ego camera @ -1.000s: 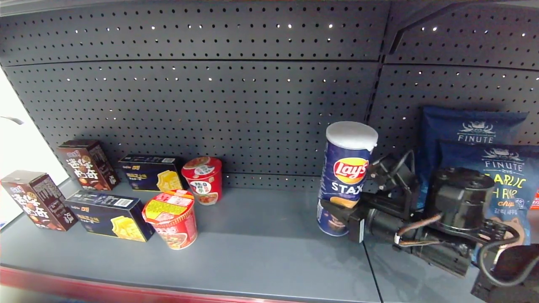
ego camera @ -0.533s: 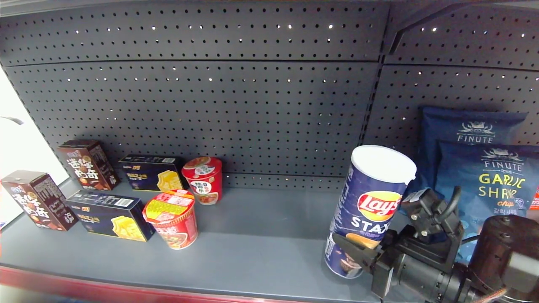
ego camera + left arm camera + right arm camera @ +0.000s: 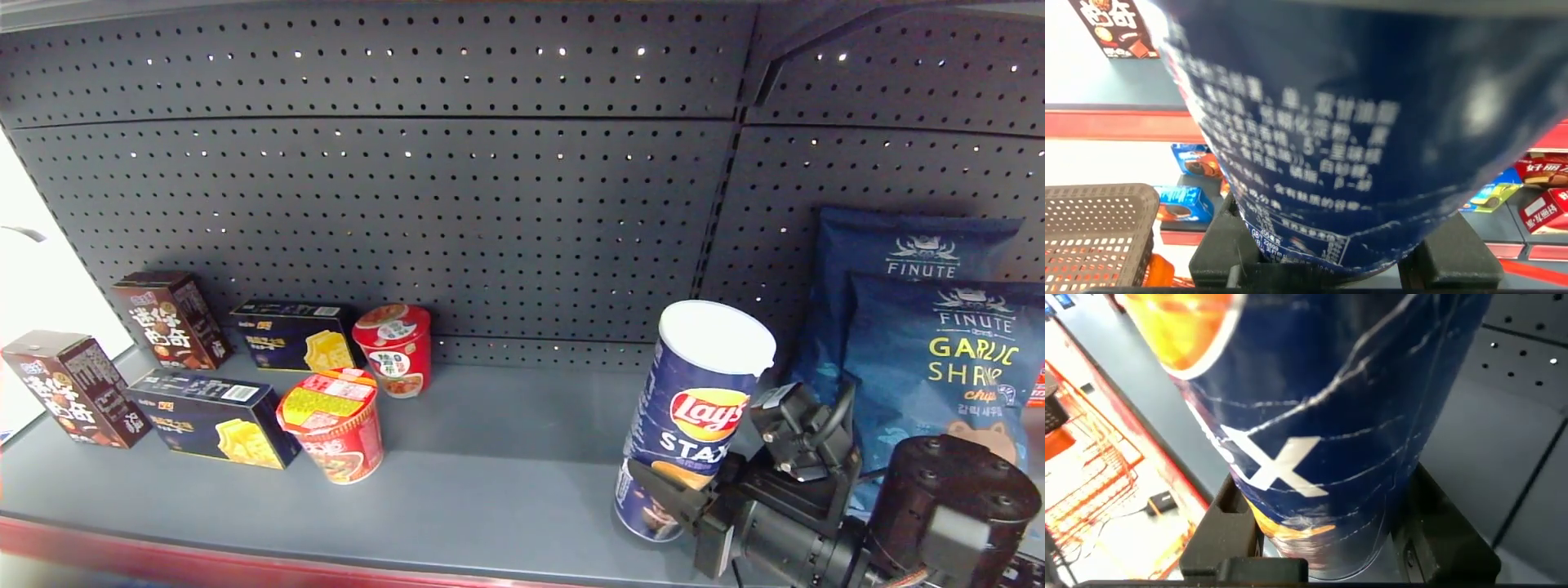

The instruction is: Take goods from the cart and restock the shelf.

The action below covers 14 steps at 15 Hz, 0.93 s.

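Observation:
A dark blue chip can [image 3: 694, 416] with a white lid leans slightly over the grey shelf [image 3: 506, 482], right of its middle and near the front edge. My right gripper [image 3: 665, 500] is shut on its lower part from the right; the right wrist view shows the can [image 3: 1331, 416] between the black fingers [image 3: 1221, 531]. Whether its base touches the shelf I cannot tell. In the left wrist view, my left gripper [image 3: 1331, 257] is shut on a second dark blue can [image 3: 1315, 122], held above the floor and a wire cart basket [image 3: 1094, 229].
On the shelf's left stand two brown boxes [image 3: 69, 388], two dark blue boxes [image 3: 212, 416] and two red noodle cups [image 3: 335, 425]. Blue snack bags [image 3: 939, 343] lean on the perforated back panel at the right. Bare shelf lies between the cups and the can.
My right gripper has carried the chip can from near the back panel toward the shelf's front edge, first rightward, then slightly back left. The goods on the left have not moved.

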Tool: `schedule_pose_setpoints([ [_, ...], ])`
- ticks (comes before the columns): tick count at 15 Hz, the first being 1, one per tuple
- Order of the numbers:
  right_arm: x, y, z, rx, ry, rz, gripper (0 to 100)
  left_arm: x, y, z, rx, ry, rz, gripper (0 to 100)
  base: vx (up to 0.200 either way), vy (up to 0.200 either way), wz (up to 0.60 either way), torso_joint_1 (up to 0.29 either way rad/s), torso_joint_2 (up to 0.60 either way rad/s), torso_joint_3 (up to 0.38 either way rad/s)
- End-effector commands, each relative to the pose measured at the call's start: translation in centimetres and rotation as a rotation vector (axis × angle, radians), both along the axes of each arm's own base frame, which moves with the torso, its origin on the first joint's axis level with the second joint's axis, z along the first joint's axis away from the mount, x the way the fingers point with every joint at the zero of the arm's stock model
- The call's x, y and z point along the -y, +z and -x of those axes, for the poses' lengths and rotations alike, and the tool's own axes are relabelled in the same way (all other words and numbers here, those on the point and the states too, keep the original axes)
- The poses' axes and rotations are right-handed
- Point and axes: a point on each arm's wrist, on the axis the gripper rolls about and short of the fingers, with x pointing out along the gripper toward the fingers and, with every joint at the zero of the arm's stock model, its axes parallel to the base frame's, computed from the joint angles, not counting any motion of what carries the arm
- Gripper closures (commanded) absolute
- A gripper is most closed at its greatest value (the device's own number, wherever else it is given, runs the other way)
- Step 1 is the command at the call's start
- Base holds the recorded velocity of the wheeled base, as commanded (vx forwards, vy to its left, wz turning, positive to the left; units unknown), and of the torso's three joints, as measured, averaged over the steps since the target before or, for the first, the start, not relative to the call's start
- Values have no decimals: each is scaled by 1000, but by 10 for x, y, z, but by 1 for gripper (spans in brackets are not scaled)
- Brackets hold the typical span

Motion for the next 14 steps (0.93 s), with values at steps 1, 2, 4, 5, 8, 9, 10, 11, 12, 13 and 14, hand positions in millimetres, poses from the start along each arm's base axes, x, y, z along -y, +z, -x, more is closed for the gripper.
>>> schedule_pose_setpoints([
  [1,-9,-20,-8,-30,1,33,100,0,0,0,0,1,0,100,0,0,0,0,0,0],
  [2,-10,-22,-9,-31,1,34,100,0,0,0,0,1,1,100,0,0,0,0,0,0],
  [4,-10,-23,-9,-34,1,37,100,0,-1,0,-5,1,1,100,0,0,0,0,0,0],
  [5,-10,-23,-10,-33,0,38,100,0,-1,0,-5,1,1,100,0,0,0,0,0,0],
  [8,-7,-27,-7,-46,0,52,100,0,-3,-1,-13,0,0,100,0,0,0,0,0,0],
  [9,-7,-27,-7,-46,0,52,100,0,-3,-1,-13,1,0,100,0,0,0,0,0,0],
  [10,-8,-29,-8,-52,0,60,100,0,-3,-1,-14,0,1,100,0,0,0,0,0,0],
  [11,-8,-31,-8,-57,0,65,100,0,-3,-1,-14,1,10,100,0,0,0,0,0,0],
  [12,-9,-32,-9,-60,2,68,100,0,-4,-1,-18,4,16,100,0,0,0,0,0,0],
  [13,-10,-35,-9,-67,2,75,100,0,-5,-1,-21,5,19,100,0,0,0,0,0,0],
  [14,-10,-36,-10,-71,2,79,100,0,-6,-2,-24,5,18,100,0,0,0,0,0,0],
])
